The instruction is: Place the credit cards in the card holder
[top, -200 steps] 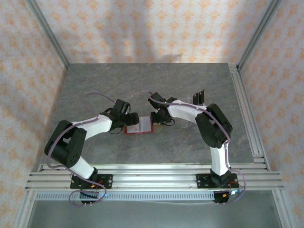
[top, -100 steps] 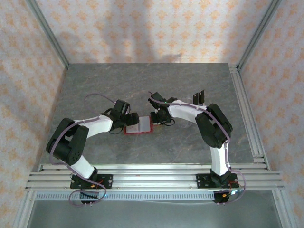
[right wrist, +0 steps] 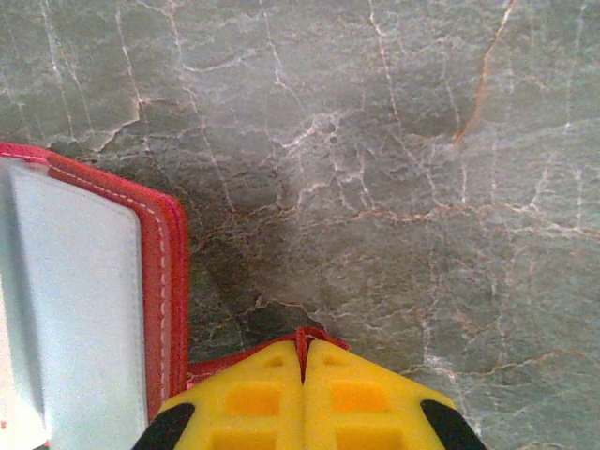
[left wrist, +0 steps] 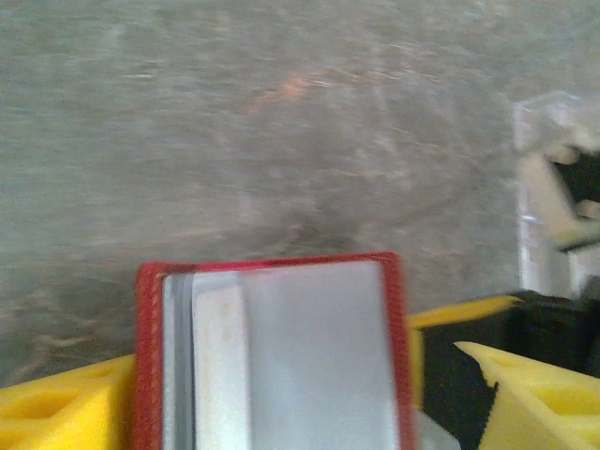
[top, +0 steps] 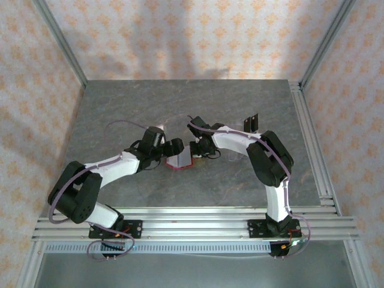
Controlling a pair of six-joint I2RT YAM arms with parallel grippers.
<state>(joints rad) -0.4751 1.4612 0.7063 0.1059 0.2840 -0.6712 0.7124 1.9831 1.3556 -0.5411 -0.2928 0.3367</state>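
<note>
The red card holder (top: 182,158) lies mid-table between both arms, its pale lining showing. My left gripper (top: 173,148) has its yellow fingers on either side of the holder's left flap (left wrist: 272,356) and holds it across its width, raised off the table. My right gripper (top: 197,150) is shut on the little red snap tab (right wrist: 305,336) at the holder's right edge, and the red-bordered panel (right wrist: 84,300) lies to the left of its fingers. A dark credit card (top: 251,123) sits behind the right arm. Whether a card lies inside the holder I cannot tell.
The grey marbled table (top: 240,96) is walled by patterned panels and metal frame posts. An aluminium rail (top: 312,150) runs along the right edge and more rails (top: 192,219) cross the near edge by the arm bases.
My left gripper has moved right over the card holder, and the left flap has risen with it, so the holder looks narrower from above. The right gripper has stayed on the tab.
</note>
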